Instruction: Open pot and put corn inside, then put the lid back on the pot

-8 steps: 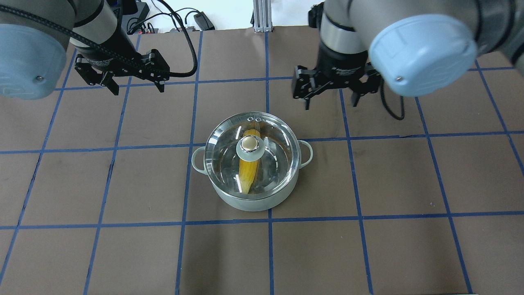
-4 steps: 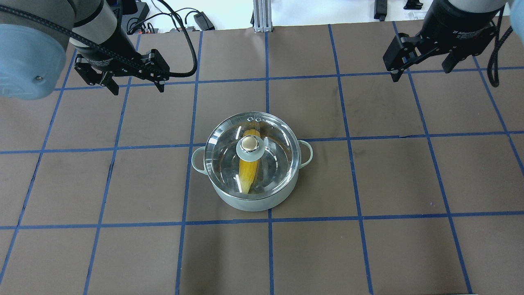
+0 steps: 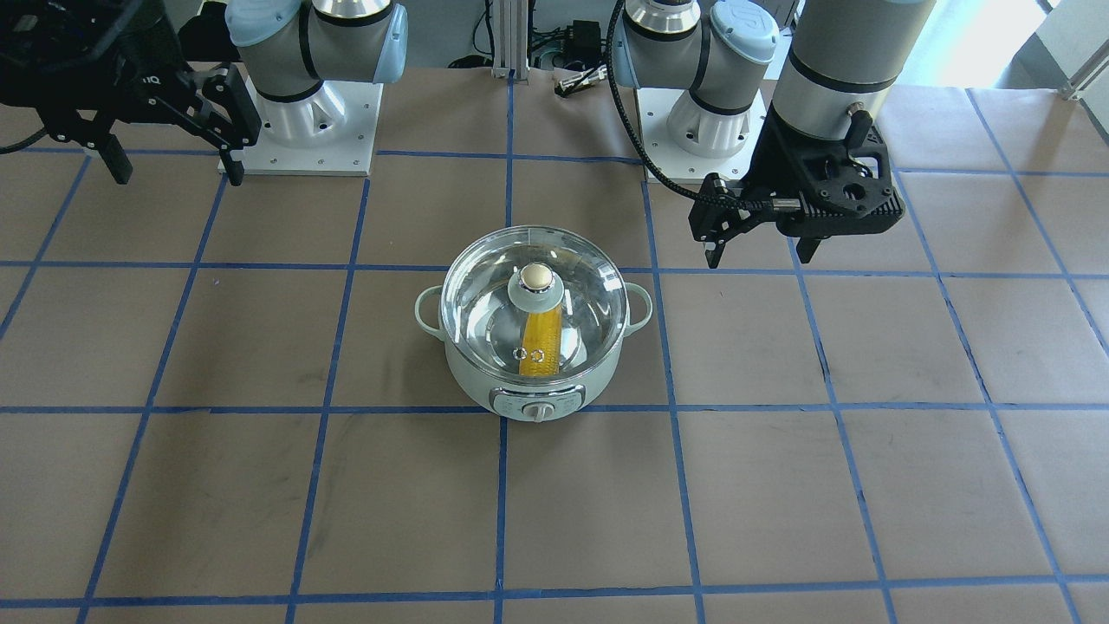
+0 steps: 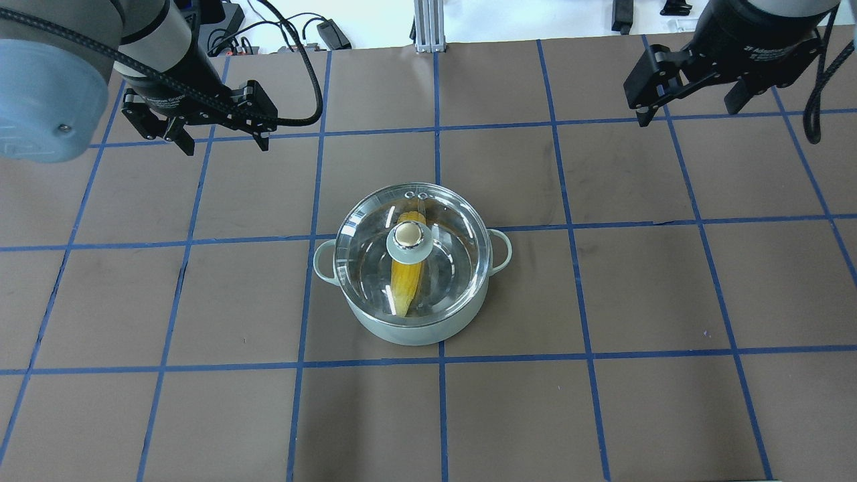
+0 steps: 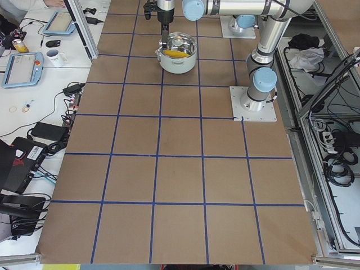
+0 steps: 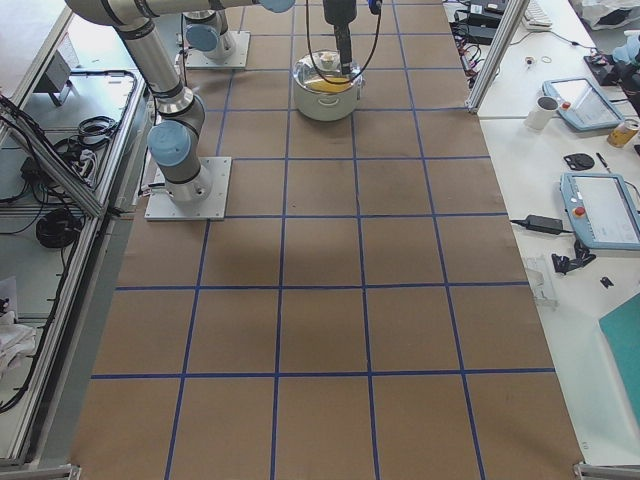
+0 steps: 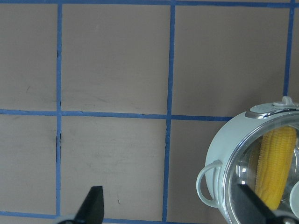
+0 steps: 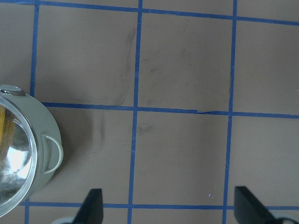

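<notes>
The pale mint-green pot (image 4: 416,332) stands at the table's middle, with its control knob (image 3: 539,412) facing away from me. The clear glass lid (image 4: 455,268) sits closed on it, beige knob (image 4: 408,235) up. The yellow corn (image 4: 406,284) lies inside, seen through the glass. My left gripper (image 4: 226,144) is open and empty, hovering back left of the pot. My right gripper (image 4: 686,115) is open and empty, hovering far back right. In the left wrist view the pot (image 7: 224,149) and corn (image 7: 276,163) show at the lower right. In the right wrist view the pot (image 8: 41,135) shows at the left edge.
The brown table (image 4: 602,415) has a blue tape grid. Both arm bases (image 3: 303,130) stand at the robot's side. Cables and an aluminium post (image 4: 426,27) lie beyond the far edge. Desks with tablets and a mug (image 5: 55,56) flank the operators' side.
My right gripper swung from just behind the pot's right side out to the far back right, then held nearly still. The left gripper, pot, lid and corn have not moved.
</notes>
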